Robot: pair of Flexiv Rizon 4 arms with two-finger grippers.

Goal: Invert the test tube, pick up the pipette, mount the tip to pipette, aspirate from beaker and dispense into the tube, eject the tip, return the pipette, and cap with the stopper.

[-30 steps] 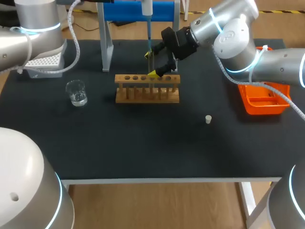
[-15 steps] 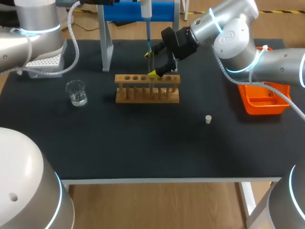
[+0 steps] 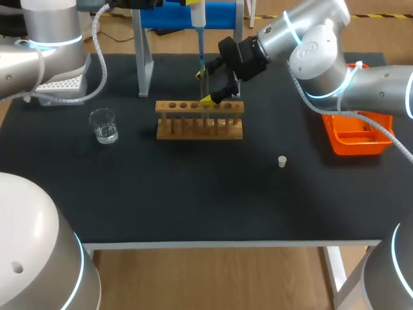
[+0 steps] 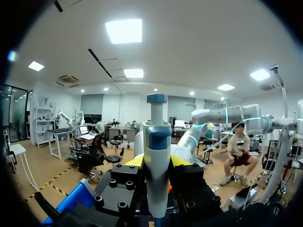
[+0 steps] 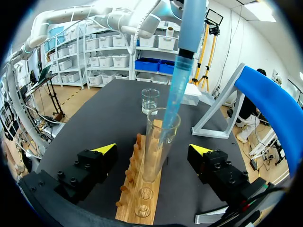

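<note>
A clear test tube point(image 5: 158, 146) stands upright in the wooden rack point(image 5: 142, 198), between the wide-apart fingers of my open right gripper point(image 5: 154, 151), which touch nothing. From above, the pipette's blue tip point(image 5: 177, 90) reaches down into the tube's mouth. In the head view the tube point(image 3: 205, 90) stands at the rack point(image 3: 200, 119), with the right gripper point(image 3: 205, 88) around it. My left gripper point(image 4: 157, 161) is shut on the white and blue pipette point(image 4: 156, 156), which in the head view hangs over the tube point(image 3: 199, 19). The beaker point(image 3: 103, 124) holds some clear liquid. The white stopper point(image 3: 282, 161) lies on the mat.
A white tip box point(image 3: 58, 84) sits at the far left. The blue pipette stand point(image 3: 222, 13) with its grey leg point(image 3: 143, 58) rises behind the rack. An orange tray point(image 3: 358, 132) is at the right edge.
The left gripper with the pipette has shifted very slightly at the far edge. The right arm, tube and rack have stayed where they were.
</note>
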